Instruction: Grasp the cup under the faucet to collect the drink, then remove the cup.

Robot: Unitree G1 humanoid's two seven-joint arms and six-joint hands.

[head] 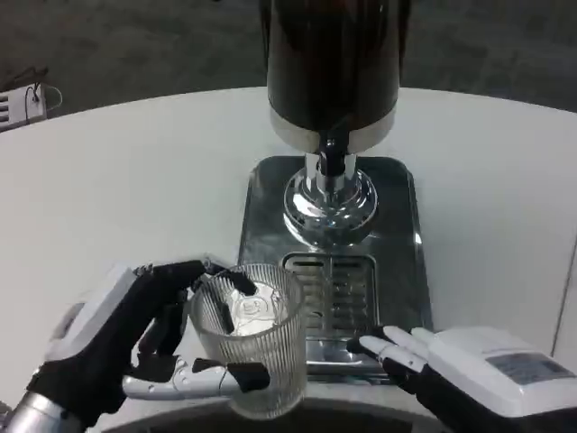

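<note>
White tabletop [135, 180] fills most of the scene, with dark floor beyond its far edge. At the near left, the left hand [135, 338] wraps a clear ribbed cup [251, 338]: dark fingers curl around the far-left side near the rim while the thumb crosses the near wall lower down, so the glass is pinned from opposite sides and looks firmly gripped. That side-on hold keeps the mouth free to receive liquid. The cup stands upright, its long axis vertical and its open mouth pointing up; it seems empty, though the ribbing makes that hard to judge. It is held above the near-left corner of the metal drip tray [406, 225], just left of the slotted grille [338, 298] and nearer than the chrome faucet [329, 194], so it is probably not yet beneath the spout. The right hand [469, 361] is at the near right, fingers stretched out and apart toward the grille's near edge, holding nothing; whether the fingertips touch the tray I cannot tell. Behind the faucet rises the dark drink dispenser [334, 63], centred at the far side.
</note>
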